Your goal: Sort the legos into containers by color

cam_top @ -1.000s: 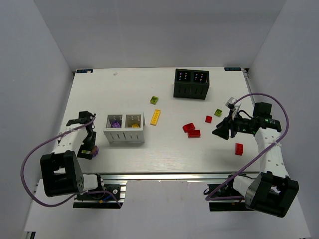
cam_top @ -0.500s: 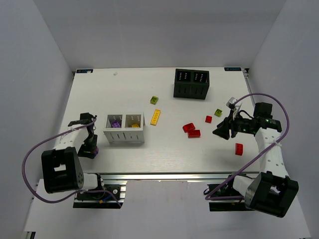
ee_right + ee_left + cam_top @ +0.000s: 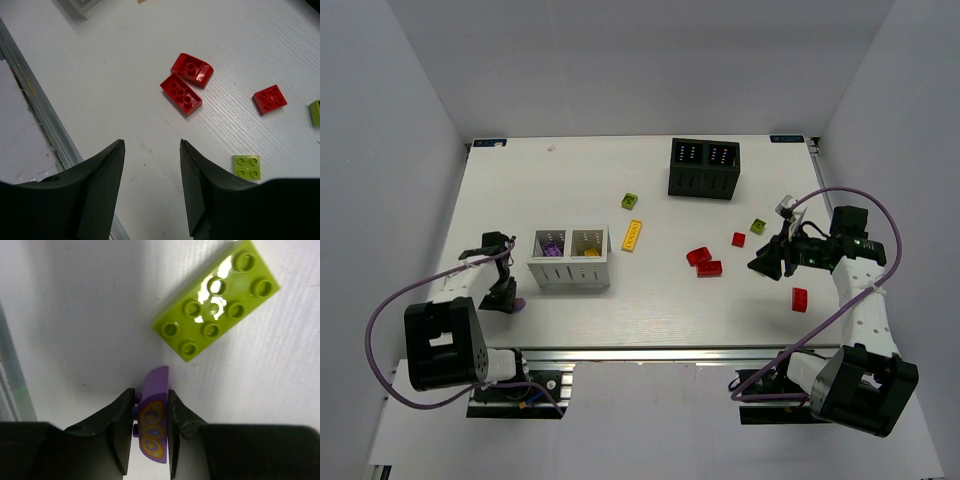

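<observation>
My left gripper point(image 3: 151, 412) is shut on a purple lego point(image 3: 153, 420) with a yellow pattern, down at the table surface; both fingers press its sides. A lime green lego point(image 3: 216, 299) lies just beyond it. In the top view this gripper point(image 3: 505, 297) is left of the white container point(image 3: 570, 272), which holds purple and yellow legos. My right gripper point(image 3: 151, 147) hangs open above the table, nothing between its fingers. Two red legos point(image 3: 186, 82), a small red one point(image 3: 269, 99) and a lime one point(image 3: 246, 166) lie ahead of it. The black container point(image 3: 704, 180) stands at the back.
Loose on the table are a yellow lego point(image 3: 633, 235), a lime one point(image 3: 630, 200), and a red one point(image 3: 800, 299) near my right arm. The table's metal front rail point(image 3: 45, 120) runs close to the right gripper. White walls enclose the table.
My left gripper has come down and closed on the purple lego, shifting slightly right. The right arm has not moved.
</observation>
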You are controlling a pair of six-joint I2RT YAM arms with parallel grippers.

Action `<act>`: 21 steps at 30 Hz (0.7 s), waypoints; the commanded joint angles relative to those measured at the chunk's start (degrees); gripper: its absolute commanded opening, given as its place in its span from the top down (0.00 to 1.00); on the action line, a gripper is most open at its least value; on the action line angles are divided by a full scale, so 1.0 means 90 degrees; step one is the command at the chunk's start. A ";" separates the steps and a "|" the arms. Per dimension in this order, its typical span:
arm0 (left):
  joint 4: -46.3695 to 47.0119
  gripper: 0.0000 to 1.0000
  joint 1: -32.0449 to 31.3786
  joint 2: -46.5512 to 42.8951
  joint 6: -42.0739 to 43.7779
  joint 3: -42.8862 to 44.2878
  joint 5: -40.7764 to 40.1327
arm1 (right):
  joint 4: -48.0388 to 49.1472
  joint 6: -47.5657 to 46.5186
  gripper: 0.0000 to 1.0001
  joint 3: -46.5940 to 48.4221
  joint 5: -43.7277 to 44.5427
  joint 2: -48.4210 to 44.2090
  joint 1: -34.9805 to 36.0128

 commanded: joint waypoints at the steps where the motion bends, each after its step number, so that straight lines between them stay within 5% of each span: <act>1: 0.0232 0.77 0.0025 -0.0293 -0.4167 0.0215 -0.0644 | -0.0044 -0.0070 0.46 0.0139 -0.0069 -0.0084 -0.0049; 6: 0.0369 0.90 0.0025 -0.0595 -0.3445 0.0772 -0.0731 | -0.0015 -0.0060 0.46 0.0119 -0.0088 -0.0132 -0.0039; 15: -0.0773 1.00 0.0025 -0.0869 -0.1882 0.1876 -0.2000 | 0.0034 -0.0021 0.46 0.0090 -0.0147 -0.0201 -0.0039; 21: 0.0366 1.00 0.0025 -0.1580 -0.0244 0.1964 -0.1729 | 0.0131 0.0057 0.46 0.0022 -0.0196 -0.0259 -0.0039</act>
